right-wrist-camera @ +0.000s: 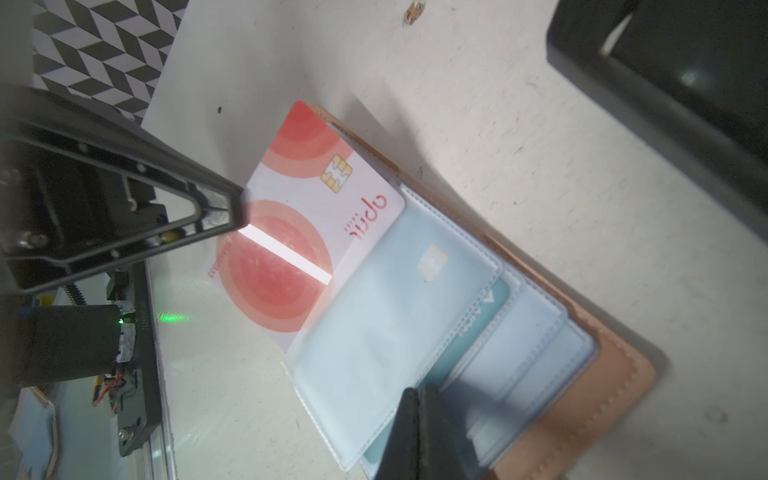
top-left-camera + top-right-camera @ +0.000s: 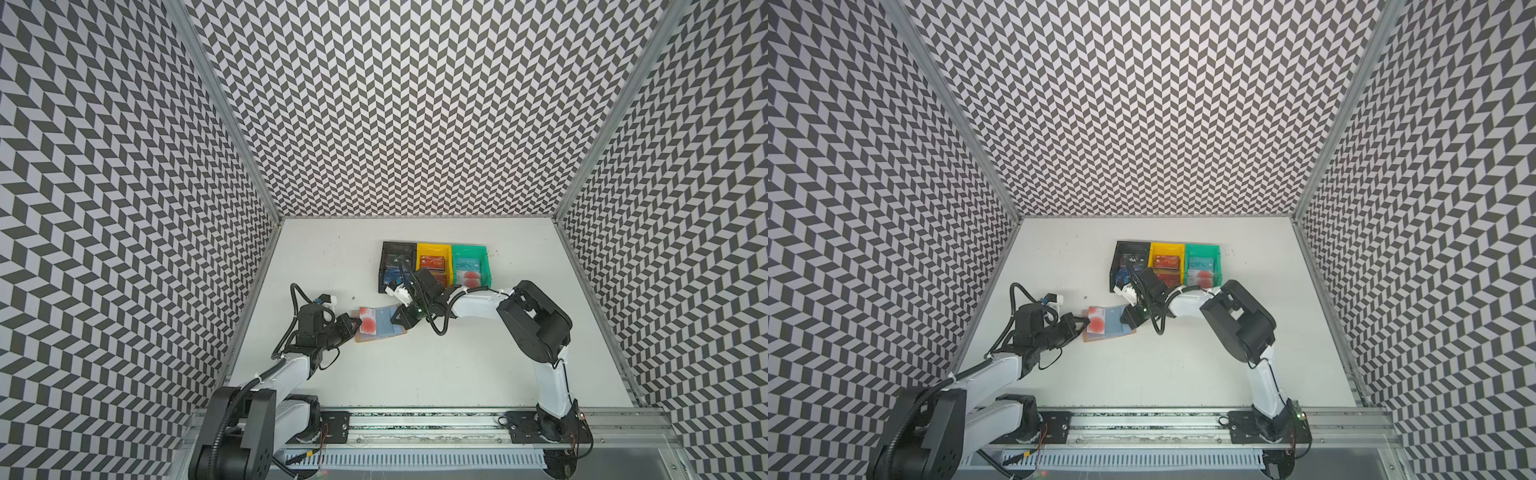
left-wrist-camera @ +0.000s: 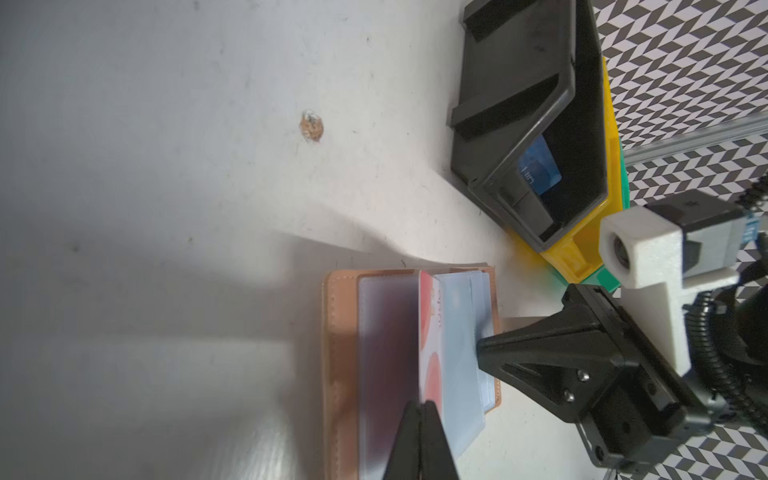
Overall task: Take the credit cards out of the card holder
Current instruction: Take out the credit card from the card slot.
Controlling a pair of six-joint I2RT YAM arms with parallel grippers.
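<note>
The card holder [image 2: 388,326] lies open on the table [image 2: 457,365], between the two grippers. A pale card [image 1: 299,232] with red circles is partly out of its sleeve, and the left gripper [image 2: 356,323] is clamped on its free edge.

The right wrist view shows the face of this card, with a chip and red lettering. The left wrist view shows the same card only edge-on, rising between the sleeves [image 3: 457,332]. Only the right wrist view shows a teal card [image 1: 486,307] in a deeper sleeve.

The right gripper [image 3: 482,351] has its jaws together at the edge of the sleeves. Whether a sleeve is pinched between them I cannot tell.

In both top views the black bin [image 2: 382,266], yellow bin [image 2: 434,248] and green bin [image 2: 468,249] stand side by side beyond the holder, apart from it, with cards inside. The left wrist view shows a blue card [image 3: 538,170] in the black one.
</note>
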